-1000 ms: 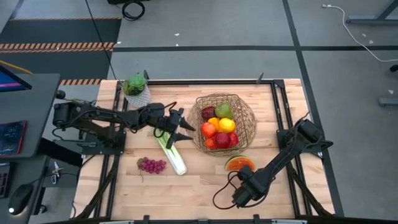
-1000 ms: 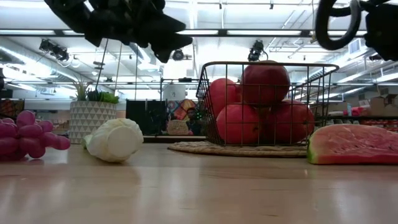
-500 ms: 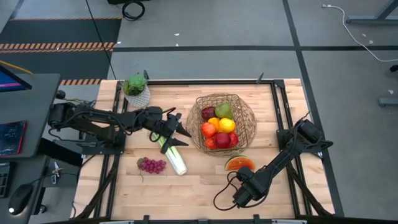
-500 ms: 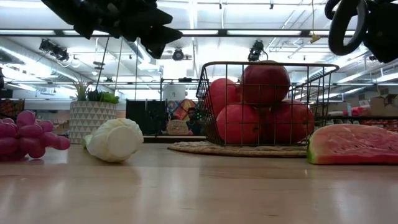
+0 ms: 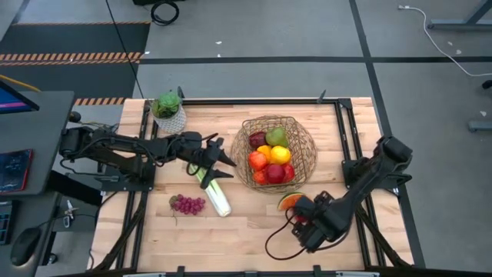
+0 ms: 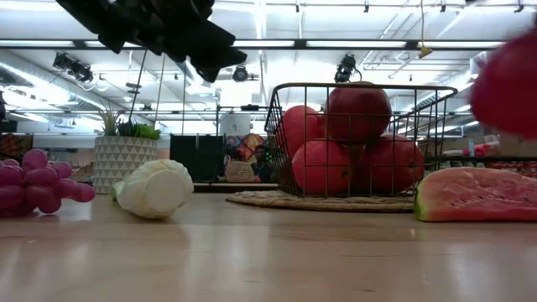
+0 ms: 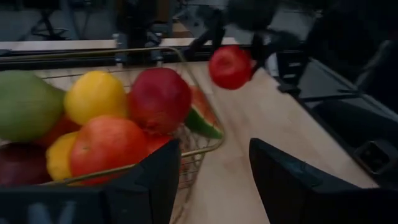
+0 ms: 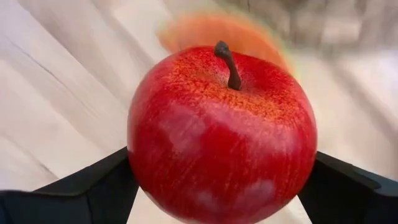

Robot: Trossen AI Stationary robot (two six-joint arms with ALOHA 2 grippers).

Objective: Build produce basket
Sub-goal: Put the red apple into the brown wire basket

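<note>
The wire basket (image 5: 305, 141) holds apples, oranges, a lemon and a pear. A red apple (image 8: 221, 130) sits in my right gripper (image 5: 306, 219), near the table's front edge, beside the watermelon slice (image 5: 290, 201). In the left wrist view the apple (image 7: 230, 66) hangs in the air beyond the basket. My left gripper (image 5: 227, 163) stands open with nothing in it, left of the basket and above the leek (image 5: 212, 189), which lies flat on the table. Purple grapes (image 5: 187, 204) lie left of the leek. My right gripper pinches the red apple by its two opposite sides (image 8: 140, 168) between its two fingers (image 8: 93, 190). The fingers come steeply from above. The apple's stem (image 8: 227, 62) faces the wrist, and the apple is lifted clear of the table.
A small potted plant (image 5: 167, 108) stands at the far left corner. Black frame rails run along the table's left and right edges. Bare wood lies along the near edge between the grapes and my right gripper.
My right gripper has risen, turned at the wrist and drawn toward the watermelon slice. The red apple has come up with it and now shows at the right edge of the low view, clear of the table.
</note>
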